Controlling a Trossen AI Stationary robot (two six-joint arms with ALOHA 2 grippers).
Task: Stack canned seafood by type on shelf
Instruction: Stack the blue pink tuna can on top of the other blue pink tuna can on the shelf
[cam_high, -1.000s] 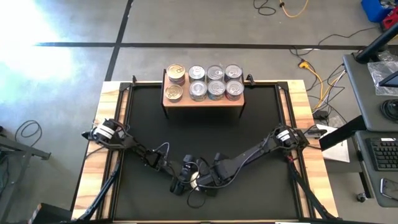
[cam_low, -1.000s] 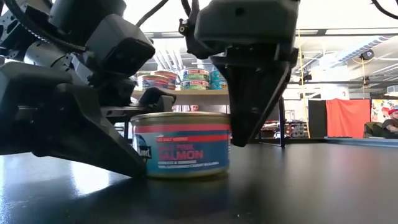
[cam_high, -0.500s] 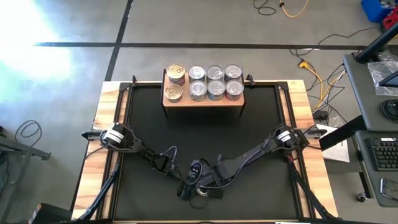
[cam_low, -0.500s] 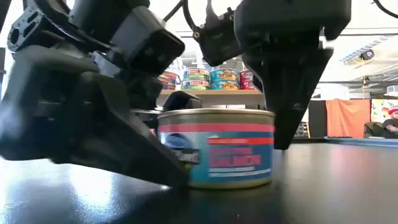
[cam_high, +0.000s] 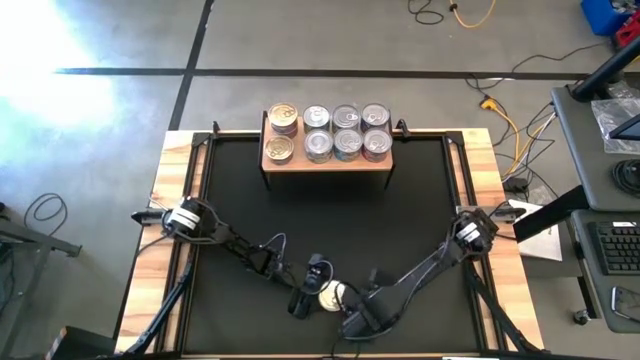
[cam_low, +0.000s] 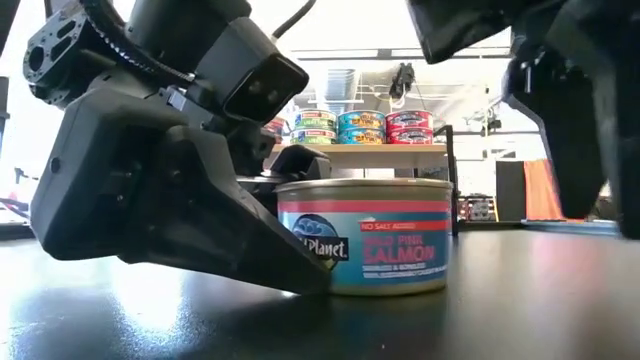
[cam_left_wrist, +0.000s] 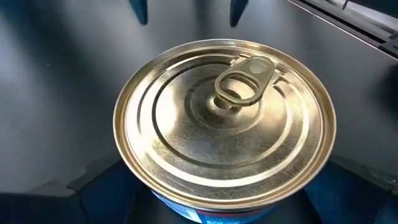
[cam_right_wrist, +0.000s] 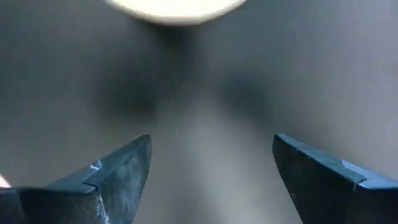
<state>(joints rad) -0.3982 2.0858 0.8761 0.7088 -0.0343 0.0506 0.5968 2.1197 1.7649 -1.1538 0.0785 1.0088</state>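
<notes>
Right pincer (cam_high: 352, 322) has let go of the salmon can (cam_high: 329, 296) and backed off with jaws apart, leaving it on the near bench (cam_high: 330, 220) between the spread fingers of the left pincer (cam_high: 312, 290), not yet clenched; handover likely, shelf (cam_high: 328, 160) holds more than 8 cans.

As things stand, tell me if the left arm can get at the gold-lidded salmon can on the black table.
Probably yes: the left gripper stands open right beside the salmon can, nothing between them; the right gripper sits clear.
</notes>
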